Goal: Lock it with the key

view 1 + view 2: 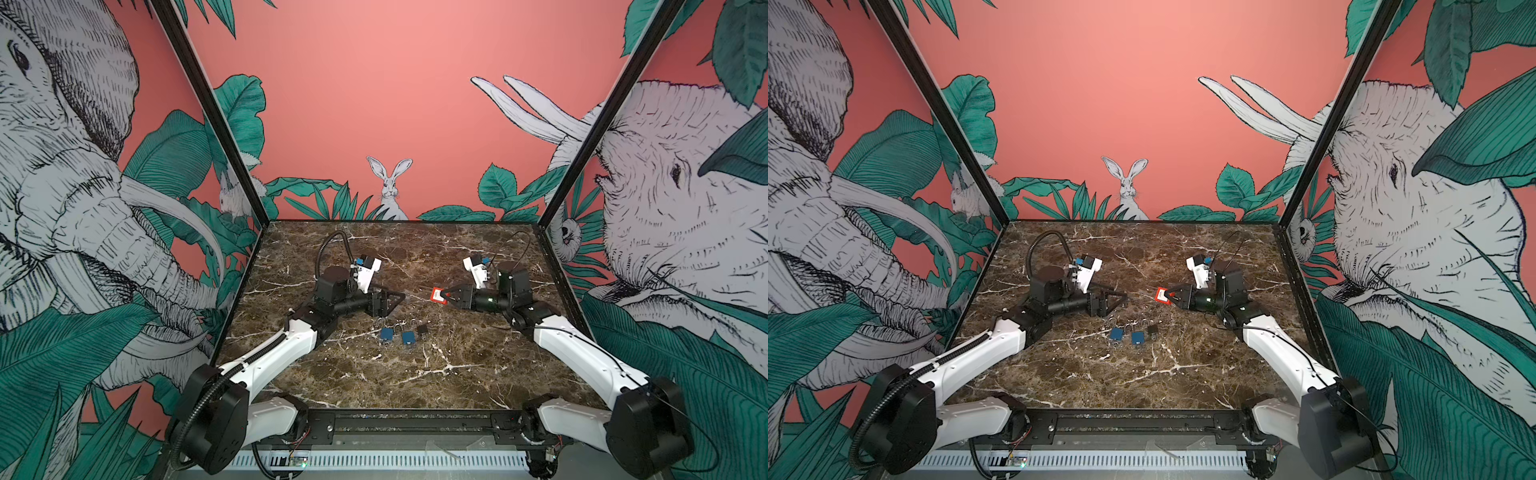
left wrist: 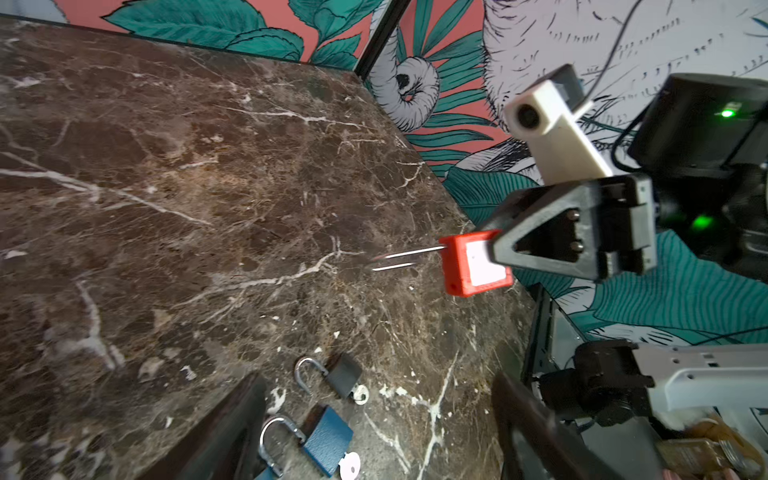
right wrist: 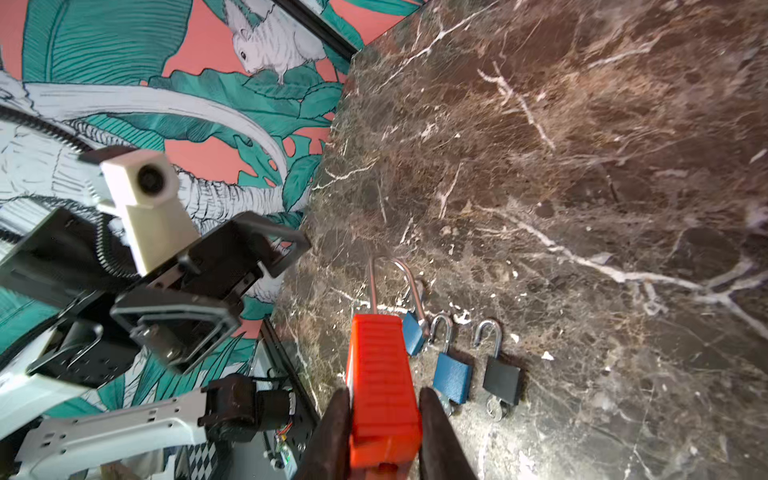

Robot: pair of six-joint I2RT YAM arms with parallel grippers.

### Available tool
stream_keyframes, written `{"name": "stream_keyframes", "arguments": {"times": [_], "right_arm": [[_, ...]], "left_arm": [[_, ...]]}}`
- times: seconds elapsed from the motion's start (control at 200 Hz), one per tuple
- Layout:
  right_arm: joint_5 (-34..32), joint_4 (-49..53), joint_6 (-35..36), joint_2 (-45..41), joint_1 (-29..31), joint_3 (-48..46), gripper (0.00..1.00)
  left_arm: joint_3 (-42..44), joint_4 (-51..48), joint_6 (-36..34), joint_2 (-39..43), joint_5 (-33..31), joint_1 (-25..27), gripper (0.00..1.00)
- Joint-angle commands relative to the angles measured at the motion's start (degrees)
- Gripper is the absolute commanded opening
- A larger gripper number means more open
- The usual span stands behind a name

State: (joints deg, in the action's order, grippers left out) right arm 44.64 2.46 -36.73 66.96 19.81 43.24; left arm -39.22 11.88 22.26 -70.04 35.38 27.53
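Top views both show me the right gripper (image 1: 444,296) clamped on the red padlock (image 1: 436,295), held above the marble table (image 1: 457,374) right of centre. The left gripper (image 1: 397,300) faces it, apart, jaws spread wide and empty. Lower, mid-frame, lie a blue padlock (image 1: 387,333), a second blue padlock (image 1: 409,337) and a black padlock (image 1: 422,329).

Left wrist view puts the red padlock right of centre, its shackle (image 2: 409,257) blurred and pointing left.

Right wrist view has it at lower centre, fingers (image 3: 332,432) pressing two opposite faces. The long shackle looks swung open, its free end beside the body. I can't see a key in it.

I judge the body hard, rigid and fairly light, and the thin shackle slick. I'd grip the body only, leaving the shackle and keyway end free.
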Motion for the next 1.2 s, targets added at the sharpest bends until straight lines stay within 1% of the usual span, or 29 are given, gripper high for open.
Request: {"name": "stream_keyframes", "arguments": {"times": [0.0, 0.115, 0.17, 0.235, 0.32, 0.375, 0.42, 0.49, 0.565, 0.75, 0.835, 1.196], "right_arm": [[7.2, -3.3, 1.0, -2.6, -0.4, 0.8, 0.00], [11.3, -5.9, 0.4, -2.8, -0.5, 1.1, 0.00], [12.4, -7.9, -0.6, -3.0, -0.5, 0.6, 0.00], [13.3, -8.4, -0.6, -3.1, -0.5, 0.8, 0.00], [16.5, -8.4, 0.2, -2.4, -0.5, 1.4, 0.00], [17.3, -6.3, 2.0, -1.9, -0.5, 2.3, 0.00], [19.2, -5.0, 3.0, -0.7, -0.5, 3.0, 0.00], [21.9, -6.8, 1.0, 1.3, -0.5, 3.4, 0.00], [23.2, -9.6, -1.3, 2.8, -0.5, 3.1, 0.00], [22.3, -8.2, -0.9, 3.0, -0.3, 3.3, 0.00], [22.3, -8.4, -1.2, 3.0, -0.3, 3.4, 0.00], [21.6, -9.0, -1.9, 3.0, 0.1, 2.9, 0.00]], "left_arm": [[0.8, 0.2, -2.3, -1.0, 3.7, -1.7, 0.84], [2.3, 9.1, 1.4, -2.0, 9.0, -1.9, 0.82], [3.0, 13.3, 3.7, -2.4, 11.3, -1.9, 0.79], [4.1, 17.3, 5.3, -2.2, 12.7, -1.8, 0.74], [6.3, 22.6, 6.4, -0.5, 14.2, -0.6, 0.70], [6.5, 21.4, 5.2, 0.9, 13.8, 0.2, 0.70], [6.4, 19.7, 3.9, 1.9, 13.4, 0.6, 0.69], [6.0, 18.0, 2.9, 2.9, 13.0, 0.9, 0.69], [5.8, 17.9, 2.9, 3.2, 13.1, 0.9, 0.67], [5.5, 18.4, 3.6, 3.0, 13.1, 1.0, 0.57], [5.2, 18.6, 3.7, 2.5, 13.3, 1.2, 0.54], [3.8, 19.0, 3.9, 0.1, 13.1, 2.6, 0.50]]}}
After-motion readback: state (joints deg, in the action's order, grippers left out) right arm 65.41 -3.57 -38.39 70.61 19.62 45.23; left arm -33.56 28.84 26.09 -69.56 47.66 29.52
